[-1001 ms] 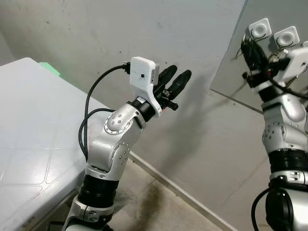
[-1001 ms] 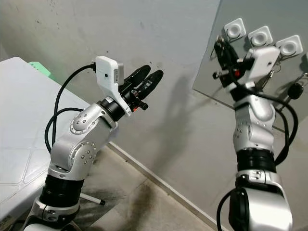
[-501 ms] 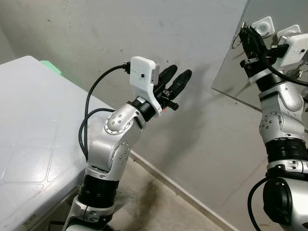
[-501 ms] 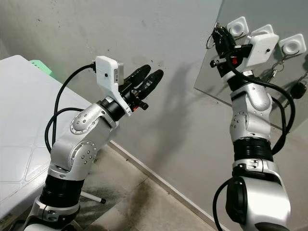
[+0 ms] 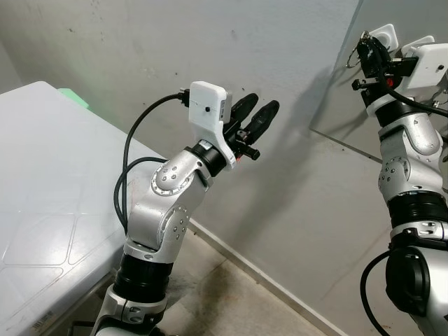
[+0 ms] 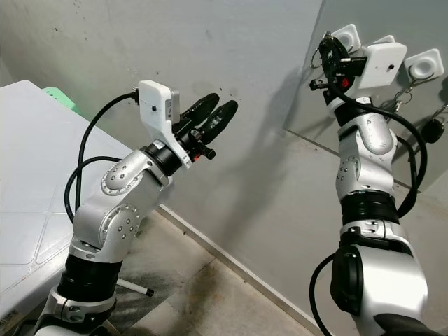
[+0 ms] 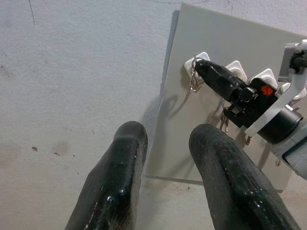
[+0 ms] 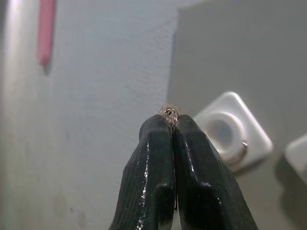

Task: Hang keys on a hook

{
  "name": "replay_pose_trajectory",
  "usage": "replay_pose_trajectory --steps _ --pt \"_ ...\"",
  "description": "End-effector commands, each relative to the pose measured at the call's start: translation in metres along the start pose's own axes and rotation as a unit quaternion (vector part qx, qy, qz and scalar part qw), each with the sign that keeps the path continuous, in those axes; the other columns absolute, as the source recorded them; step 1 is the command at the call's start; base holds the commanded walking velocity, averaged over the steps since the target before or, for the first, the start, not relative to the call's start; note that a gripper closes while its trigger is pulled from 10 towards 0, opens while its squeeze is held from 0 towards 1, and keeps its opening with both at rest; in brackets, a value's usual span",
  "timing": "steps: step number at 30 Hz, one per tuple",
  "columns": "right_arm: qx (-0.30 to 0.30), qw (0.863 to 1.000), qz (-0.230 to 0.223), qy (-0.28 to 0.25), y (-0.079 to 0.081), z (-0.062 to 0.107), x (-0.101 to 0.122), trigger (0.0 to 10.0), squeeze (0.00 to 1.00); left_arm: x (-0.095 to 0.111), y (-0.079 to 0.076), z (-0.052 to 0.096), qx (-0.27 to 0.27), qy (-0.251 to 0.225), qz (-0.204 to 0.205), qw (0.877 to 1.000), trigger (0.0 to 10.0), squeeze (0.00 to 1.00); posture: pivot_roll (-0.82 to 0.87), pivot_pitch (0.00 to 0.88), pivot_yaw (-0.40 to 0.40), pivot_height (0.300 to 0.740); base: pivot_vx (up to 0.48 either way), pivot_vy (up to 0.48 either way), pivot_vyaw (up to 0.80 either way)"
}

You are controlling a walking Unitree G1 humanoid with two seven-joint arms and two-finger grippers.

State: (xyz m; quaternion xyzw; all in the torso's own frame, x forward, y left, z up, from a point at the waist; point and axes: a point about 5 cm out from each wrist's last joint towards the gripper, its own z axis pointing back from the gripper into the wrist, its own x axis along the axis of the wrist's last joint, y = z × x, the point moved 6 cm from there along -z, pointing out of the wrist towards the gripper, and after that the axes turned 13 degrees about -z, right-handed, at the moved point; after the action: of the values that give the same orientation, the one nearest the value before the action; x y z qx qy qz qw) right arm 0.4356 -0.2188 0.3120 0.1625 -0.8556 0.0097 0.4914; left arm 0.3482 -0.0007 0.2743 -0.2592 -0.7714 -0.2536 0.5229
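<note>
A grey board (image 6: 378,147) on the wall carries a row of white square hooks. My right gripper (image 6: 327,50) is raised to the leftmost hook (image 6: 346,36) and is shut on a metal key ring (image 6: 315,61), which hangs just off the fingertips. In the right wrist view the ring (image 8: 169,113) peeks out between the closed fingers, right beside the hook (image 8: 229,129). The left wrist view shows the keys (image 7: 193,79) dangling at that hook (image 7: 201,60). My left gripper (image 5: 259,115) is held up in front of the wall, open and holding nothing.
Other keys (image 6: 402,98) and a black fob (image 6: 432,129) hang from hooks further right on the board. A white table (image 5: 42,175) stands at the left with a green item (image 5: 73,98) at its far edge. Concrete floor (image 5: 231,294) lies below.
My right arm has lifted the key ring higher and closer to the leftmost hook. The left arm has stayed where it was.
</note>
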Motion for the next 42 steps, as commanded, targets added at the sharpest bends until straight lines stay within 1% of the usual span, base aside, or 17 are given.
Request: replay_pose_trajectory --steps 1,3,5,9,10,11,15,19,23,30,34,38,39,42 --pt "-0.012 1.000 0.014 -0.014 -0.008 -0.003 0.013 10.0 0.00 0.008 -0.005 -0.002 -0.007 -0.010 -0.004 1.000 10.0 0.00 0.13 0.020 -0.048 0.736 0.000 0.000 0.00" --pt "-0.017 1.000 0.013 -0.014 -0.010 -0.002 0.013 10.0 0.00 0.008 -0.005 -0.001 -0.007 -0.010 -0.004 1.000 10.0 0.00 0.13 0.022 -0.045 0.736 0.000 0.000 0.00" --pt "-0.028 0.999 0.024 -0.009 -0.015 -0.001 0.012 10.0 0.00 0.008 -0.005 -0.001 -0.008 -0.010 -0.004 1.000 10.0 0.00 0.13 0.022 -0.045 0.736 0.000 0.000 0.00" --pt "-0.044 0.999 0.030 -0.008 -0.024 0.002 0.014 10.0 0.00 0.008 -0.005 -0.001 -0.008 -0.010 -0.003 1.000 10.0 0.00 0.13 0.022 -0.045 0.736 0.000 0.000 0.00" --pt "-0.044 0.999 0.030 -0.008 -0.024 0.002 0.014 10.0 0.00 0.008 -0.005 -0.001 -0.008 -0.010 -0.003 1.000 10.0 0.00 0.13 0.022 -0.045 0.736 0.000 0.000 0.00" --pt "-0.052 0.998 0.030 -0.009 -0.029 0.003 0.015 10.0 0.00 0.008 -0.005 -0.002 -0.009 -0.010 -0.003 1.000 10.0 0.00 0.13 0.022 -0.043 0.736 0.000 0.000 0.00" --pt "-0.052 0.998 0.033 -0.007 -0.032 0.005 0.015 10.0 0.00 0.008 -0.005 -0.002 -0.009 -0.010 -0.002 1.000 10.0 0.00 0.13 0.023 -0.041 0.736 0.000 0.000 0.00" --pt "-0.041 0.998 0.040 -0.010 -0.030 0.008 0.014 10.0 0.00 0.008 -0.005 -0.002 -0.009 -0.011 -0.003 1.000 10.0 0.00 0.13 0.021 -0.040 0.736 0.000 0.000 0.00" --pt "-0.030 0.999 0.037 -0.013 -0.028 0.010 0.014 10.0 0.00 0.008 -0.004 -0.002 -0.009 -0.011 -0.003 1.000 10.0 0.00 0.13 0.017 -0.039 0.736 0.000 0.000 0.00" --pt "-0.006 0.999 0.047 -0.018 -0.025 0.018 0.013 10.0 0.00 0.009 -0.004 -0.002 -0.010 -0.011 -0.004 1.000 10.0 0.00 0.13 0.011 -0.038 0.736 0.000 0.000 0.00" --pt "0.011 0.998 0.064 -0.010 -0.021 0.024 0.007 10.0 0.00 0.008 -0.005 -0.003 -0.011 -0.012 -0.003 1.000 10.0 0.00 0.13 0.010 -0.034 0.736 0.000 0.000 0.00" --pt "0.019 0.997 0.080 -0.008 -0.020 0.025 0.007 10.0 0.00 0.009 -0.005 -0.003 -0.012 -0.013 -0.003 1.000 10.0 0.00 0.12 0.006 -0.031 0.736 0.000 0.000 0.00" --pt "0.033 0.994 0.104 -0.004 -0.015 0.025 0.006 10.0 0.00 0.009 -0.005 -0.003 -0.013 -0.013 -0.003 1.000 10.0 0.00 0.12 0.004 -0.029 0.736 0.000 0.000 0.00" --pt "0.043 0.990 0.131 0.001 -0.011 0.025 0.004 10.0 0.00 0.009 -0.005 -0.004 -0.014 -0.013 -0.003 1.000 10.0 0.00 0.12 0.004 -0.028 0.736 0.000 0.000 0.00"
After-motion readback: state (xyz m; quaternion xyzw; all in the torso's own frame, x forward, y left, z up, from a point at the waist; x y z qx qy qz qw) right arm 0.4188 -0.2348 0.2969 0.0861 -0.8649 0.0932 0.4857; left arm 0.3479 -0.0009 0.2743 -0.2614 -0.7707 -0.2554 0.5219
